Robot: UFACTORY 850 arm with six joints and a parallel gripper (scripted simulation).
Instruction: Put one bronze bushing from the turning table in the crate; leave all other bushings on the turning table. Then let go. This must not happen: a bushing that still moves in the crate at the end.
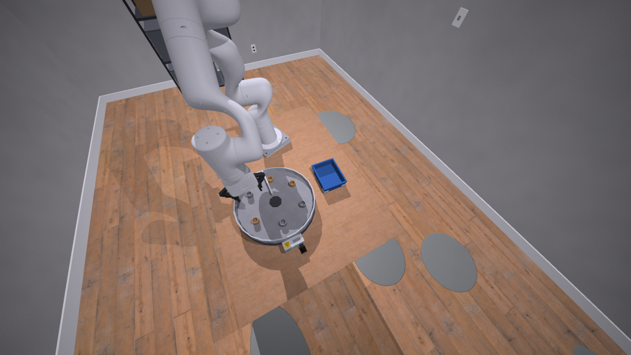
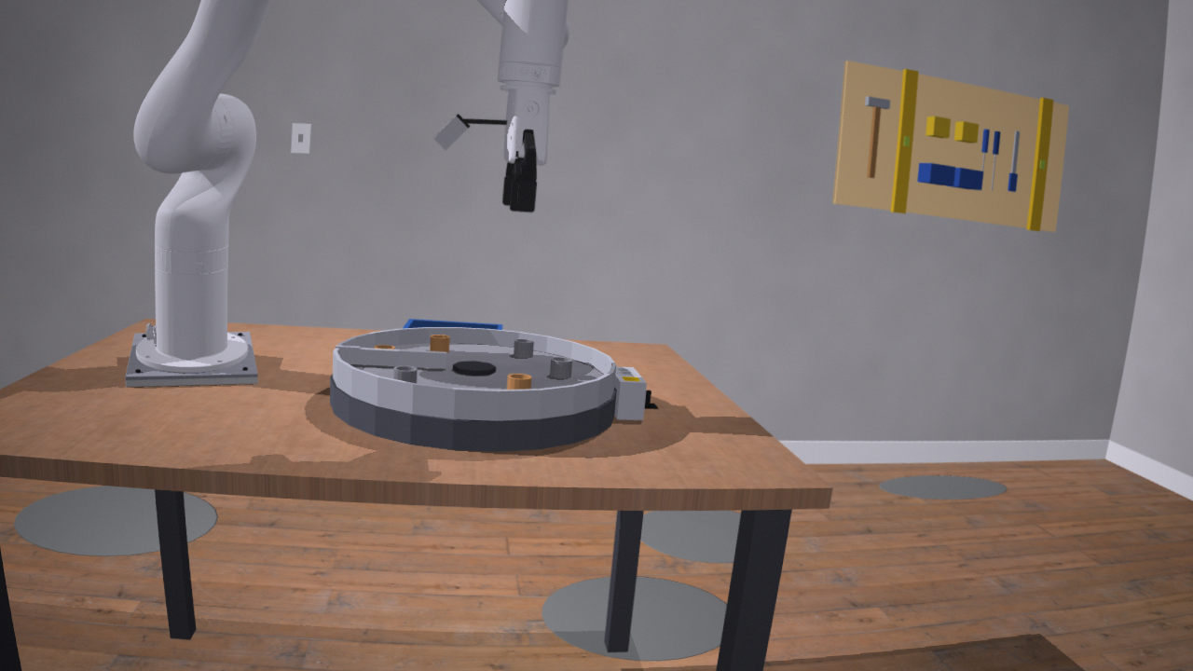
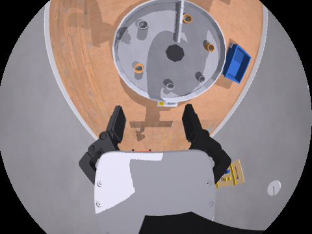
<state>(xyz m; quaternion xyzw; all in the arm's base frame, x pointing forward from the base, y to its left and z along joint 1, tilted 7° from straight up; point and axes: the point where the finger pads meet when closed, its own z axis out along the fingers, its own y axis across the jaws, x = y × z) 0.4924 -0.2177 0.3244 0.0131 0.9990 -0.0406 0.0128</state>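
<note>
The round grey turning table (image 1: pixel 264 238) (image 2: pixel 467 404) (image 3: pixel 130 45) carries three bronze bushings and three grey ones. The bronze bushings (image 1: pixel 269 179) (image 1: pixel 292 183) (image 1: pixel 255 220) also show in the exterior view (image 2: pixel 439 342) (image 2: pixel 518 381) (image 2: pixel 384 346) and in the wrist view (image 3: pixel 187 18) (image 3: pixel 210 47) (image 3: pixel 139 67). The grey bushings (image 1: pixel 249 194) (image 1: pixel 302 203) (image 1: pixel 282 223) stand among them, two of them side by side. The blue crate (image 1: pixel 328 174) (image 2: pixel 453 323) (image 3: pixel 236 64) stands empty beside the turning table. My gripper (image 1: pixel 243 186) (image 2: pixel 518 199) (image 3: pixel 153 111) is open and empty, high above the turning table's side away from the crate.
A small control box (image 1: pixel 292 242) (image 2: pixel 631 391) (image 3: pixel 166 101) with a yellow label is fixed to the turning table's rim. The arm's base (image 1: pixel 275 143) (image 2: pixel 191 359) stands at the back of the wooden table. A tool board (image 2: pixel 951 145) hangs on the wall.
</note>
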